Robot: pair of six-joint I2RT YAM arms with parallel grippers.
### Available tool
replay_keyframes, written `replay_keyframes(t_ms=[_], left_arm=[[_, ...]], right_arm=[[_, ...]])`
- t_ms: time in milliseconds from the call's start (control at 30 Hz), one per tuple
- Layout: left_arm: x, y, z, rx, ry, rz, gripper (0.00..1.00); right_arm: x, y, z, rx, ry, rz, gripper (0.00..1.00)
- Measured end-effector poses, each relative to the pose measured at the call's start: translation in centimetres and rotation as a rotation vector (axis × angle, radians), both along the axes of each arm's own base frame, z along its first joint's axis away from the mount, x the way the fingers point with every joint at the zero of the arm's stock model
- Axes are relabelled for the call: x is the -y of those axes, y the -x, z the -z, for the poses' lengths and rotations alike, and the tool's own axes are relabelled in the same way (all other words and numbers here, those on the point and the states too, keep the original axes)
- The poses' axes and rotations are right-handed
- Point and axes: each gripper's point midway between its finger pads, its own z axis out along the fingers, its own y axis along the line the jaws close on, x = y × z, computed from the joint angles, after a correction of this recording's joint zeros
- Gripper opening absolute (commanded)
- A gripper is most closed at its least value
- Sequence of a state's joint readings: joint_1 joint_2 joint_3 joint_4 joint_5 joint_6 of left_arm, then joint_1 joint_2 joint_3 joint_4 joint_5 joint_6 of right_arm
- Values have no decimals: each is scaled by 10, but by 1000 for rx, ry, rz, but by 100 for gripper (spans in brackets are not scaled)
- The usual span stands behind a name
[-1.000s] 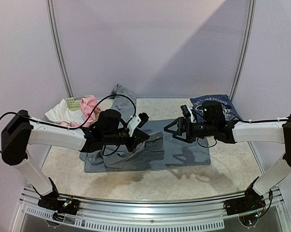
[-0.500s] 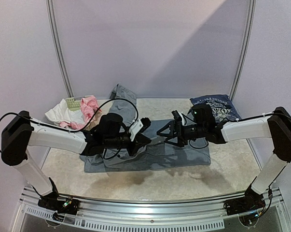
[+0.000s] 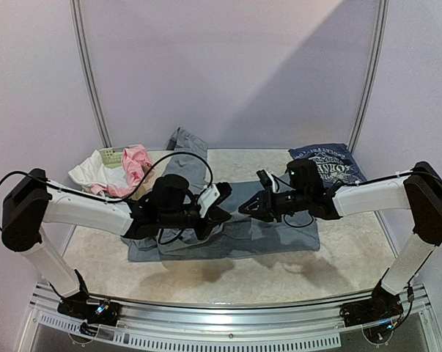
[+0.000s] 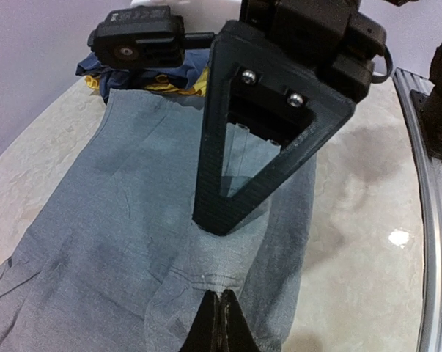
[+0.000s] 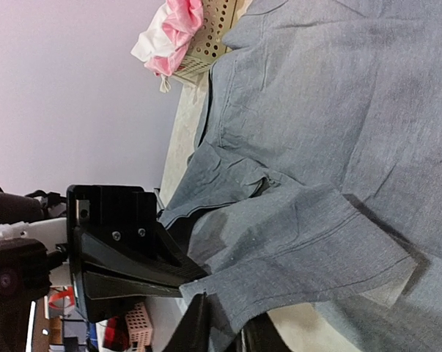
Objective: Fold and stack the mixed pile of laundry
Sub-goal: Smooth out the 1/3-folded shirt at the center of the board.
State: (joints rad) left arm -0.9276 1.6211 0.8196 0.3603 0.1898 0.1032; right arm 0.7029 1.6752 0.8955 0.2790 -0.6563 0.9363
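Fingers (image 4: 210, 324) of the left gripper (image 4: 219, 314) are pressed together on a raised sleeve of the long-sleeved shirt, near the middle of the cloth. The right gripper (image 5: 224, 326) faces it at close range. Its fingers (image 5: 195, 323) stand a little apart with the hem of the same lifted flap between them, and I cannot tell whether they bite yet.

The long-sleeved shirt lies spread flat across the middle of the table (image 3: 345, 271), only this flap held off the surface, with shadow under it. Two holds on one edge would let the arms carry the flap over evenly, so I judge this to be the start of a fold, with stacking not begun.

The tee (image 3: 330, 163) sits apart at the far right. Pink and white pieces (image 3: 111, 174) are heaped around the basket (image 3: 111, 155) at the far left. If the right hold is shallow, the hem may slip out on the lift.
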Motion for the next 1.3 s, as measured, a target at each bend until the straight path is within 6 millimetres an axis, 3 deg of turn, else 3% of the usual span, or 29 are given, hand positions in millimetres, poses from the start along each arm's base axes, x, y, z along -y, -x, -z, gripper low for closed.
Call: replay_keyframes(t_ms=[100, 200, 533, 700, 767, 867, 1067, 1300], left_arm=[[2, 3, 2, -1, -4, 7, 0], [3, 4, 3, -1, -7, 9, 5], [0, 12, 2, -15, -25, 1, 46], [-19, 16, -17, 0, -7, -55, 66], [-28, 16, -23, 8, 2, -87, 82], [-41, 15, -28, 26, 1, -135, 96], [-69, 10, -22, 45, -29, -252, 99], [-93, 14, 1, 16, -72, -320, 97]], right_arm=[[-1, 1, 0, -4, 0, 0, 1], [-1, 1, 0, 0, 2, -2, 0], [-2, -4, -3, 37, 55, -12, 0], [-3, -13, -13, 110, 99, -19, 0], [-2, -15, -15, 141, 119, -24, 0], [1, -18, -15, 181, 162, -32, 0], [5, -27, -21, 264, 238, -46, 0], [16, -46, -31, 343, 273, -38, 0]])
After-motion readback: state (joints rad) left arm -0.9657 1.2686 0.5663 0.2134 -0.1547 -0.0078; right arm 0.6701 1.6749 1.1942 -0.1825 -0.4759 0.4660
